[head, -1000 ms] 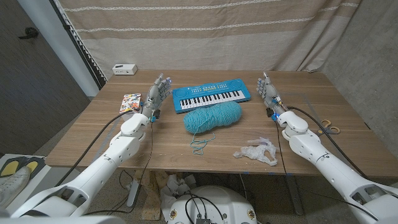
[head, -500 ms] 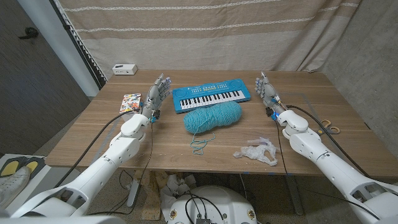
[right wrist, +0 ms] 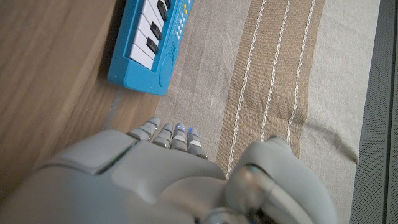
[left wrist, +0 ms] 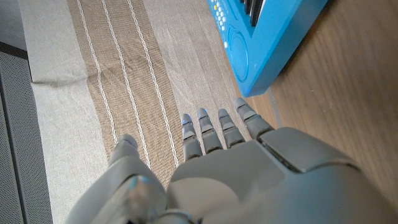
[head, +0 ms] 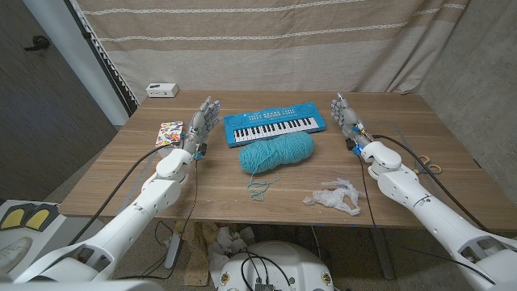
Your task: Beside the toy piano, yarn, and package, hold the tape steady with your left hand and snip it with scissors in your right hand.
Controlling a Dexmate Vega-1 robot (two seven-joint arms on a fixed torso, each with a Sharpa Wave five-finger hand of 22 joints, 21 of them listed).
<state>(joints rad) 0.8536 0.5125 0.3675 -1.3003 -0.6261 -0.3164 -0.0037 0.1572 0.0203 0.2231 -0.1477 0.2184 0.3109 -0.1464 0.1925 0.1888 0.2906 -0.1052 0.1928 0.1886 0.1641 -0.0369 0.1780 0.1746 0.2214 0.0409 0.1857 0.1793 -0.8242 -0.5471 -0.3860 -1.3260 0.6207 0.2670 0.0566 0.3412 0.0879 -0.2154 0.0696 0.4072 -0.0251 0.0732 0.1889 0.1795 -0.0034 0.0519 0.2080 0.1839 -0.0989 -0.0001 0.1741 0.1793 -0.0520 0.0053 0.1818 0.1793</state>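
A: Hands first. Left hand (head: 203, 122) stands on edge at the piano's left end, fingers straight and apart, holding nothing. Right hand (head: 348, 121) same at the piano's right end.

B: Task things?

A: Blue toy piano (head: 275, 126) at far centre, teal yarn (head: 275, 153) just near of it, colourful package (head: 169, 133) left of the left hand. Scissors (head: 429, 167) far right on the table (head: 121, 174), beside the right forearm. Tape: cannot tell where.

B: Else?

A: Crumpled clear plastic (head: 334, 198) at the near edge.
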